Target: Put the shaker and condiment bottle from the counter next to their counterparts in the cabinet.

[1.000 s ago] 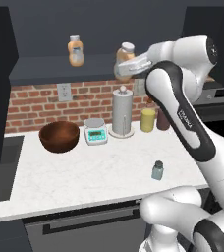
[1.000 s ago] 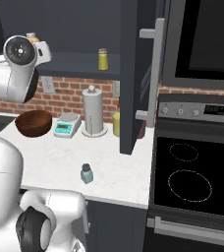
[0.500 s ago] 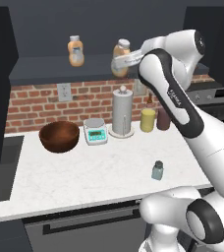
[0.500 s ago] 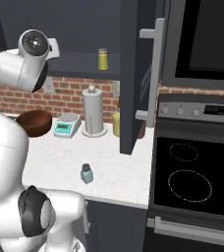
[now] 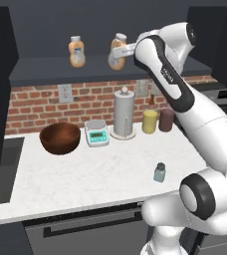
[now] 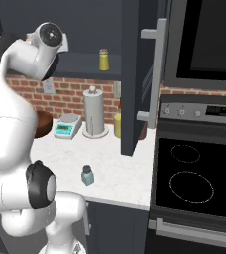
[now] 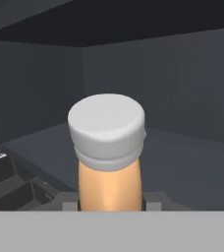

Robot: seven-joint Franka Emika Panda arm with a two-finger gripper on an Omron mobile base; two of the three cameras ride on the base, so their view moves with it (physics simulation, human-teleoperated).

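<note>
Gripper (image 5: pixel 119 54) clamps the smooth orange-tan condiment bottle (image 7: pixel 109 167), round pale cap, over the flat cabinet shelf (image 5: pixel 51 69)

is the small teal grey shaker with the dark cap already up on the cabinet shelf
No, the small squat teal-grey shaker with a dark cap stands on the white marbled counter, near its front edge.

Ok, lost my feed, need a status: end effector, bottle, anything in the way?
End effector shut on condiment bottle, up at cabinet shelf. Counterpart bottle to its left, apart. Shaker on counter. Nothing blocking.
</note>
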